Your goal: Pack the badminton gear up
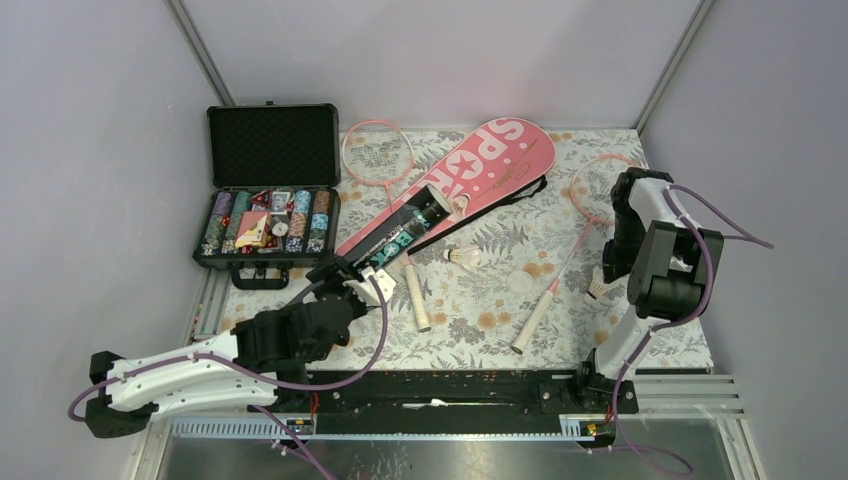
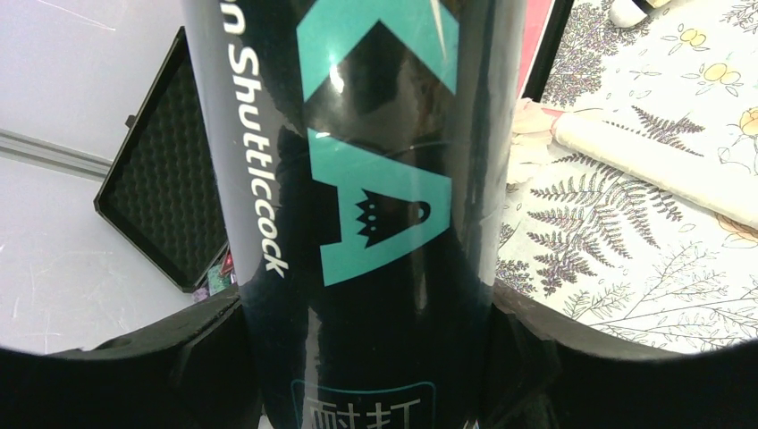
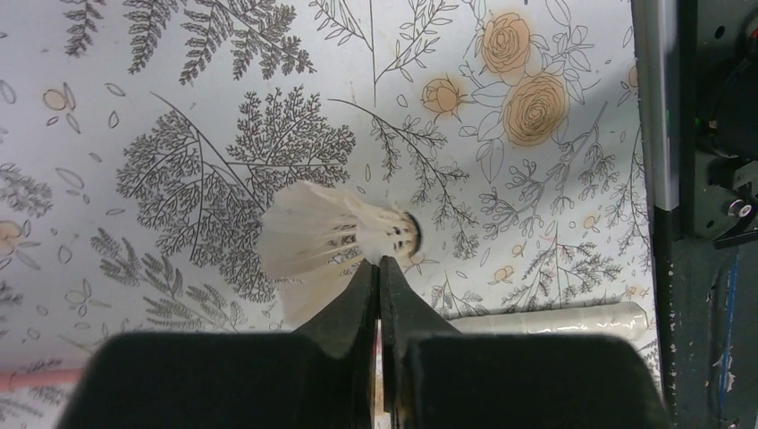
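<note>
— Black shuttlecock tube on the left: what has hold of it?

— The left tool is clamped round its near end, one finger against each side of the glossy wall. The tube lies slanting across the pink racket bag, with its open mouth pointing away from the arm.

— And the step in hand?

— Loading shuttlecocks into that tube, as I read it. Over on the right, the right tool is clenched. Its fingertips meet on the edge of a white feathered shuttlecock, just behind the cork, above the floral worktop.

— Is that a sound grip?

— It's a thin pinch on feathers, I'd judge, so it could slip or twist. Carry it slowly, line it up with the tube's axis, and let go only once it is inside the mouth. The left tool should keep the tube steady, since a round tube will roll if it's nudged.

— Where is the shuttlecock relative to the tube?

— Well apart. It is near the worktop's right edge, beside the right-hand racket, while the tube's mouth is left of centre. Another loose shuttlecock lies between them.
</note>
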Controlling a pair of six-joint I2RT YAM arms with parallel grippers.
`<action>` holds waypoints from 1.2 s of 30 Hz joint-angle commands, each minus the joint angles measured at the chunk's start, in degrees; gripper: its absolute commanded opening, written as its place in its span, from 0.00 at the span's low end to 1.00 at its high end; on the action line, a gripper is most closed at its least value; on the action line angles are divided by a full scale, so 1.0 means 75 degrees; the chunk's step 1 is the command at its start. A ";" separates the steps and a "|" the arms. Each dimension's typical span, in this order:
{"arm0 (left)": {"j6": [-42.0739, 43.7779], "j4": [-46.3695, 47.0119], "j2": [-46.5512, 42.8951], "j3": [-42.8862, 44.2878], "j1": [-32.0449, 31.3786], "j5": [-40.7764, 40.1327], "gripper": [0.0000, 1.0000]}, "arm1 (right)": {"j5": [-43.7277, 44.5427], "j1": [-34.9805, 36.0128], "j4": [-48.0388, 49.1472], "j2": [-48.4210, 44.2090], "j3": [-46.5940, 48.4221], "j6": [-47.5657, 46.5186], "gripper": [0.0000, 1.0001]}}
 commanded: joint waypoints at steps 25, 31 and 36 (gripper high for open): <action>0.0462 0.1341 -0.1201 -0.0695 -0.0029 0.2692 0.38 | -0.6895 0.0099 0.5501 -0.4472 -0.0326 -0.7193 0.00; 0.0501 0.1426 -0.1710 -0.0800 -0.0029 0.3297 0.38 | -0.7560 0.1255 0.5832 -0.5669 -0.0822 -0.7532 0.00; 0.0484 0.1473 -0.2171 -0.0838 -0.0031 0.3622 0.39 | -0.7466 0.2264 0.7371 -0.7446 -0.1867 -0.6314 0.00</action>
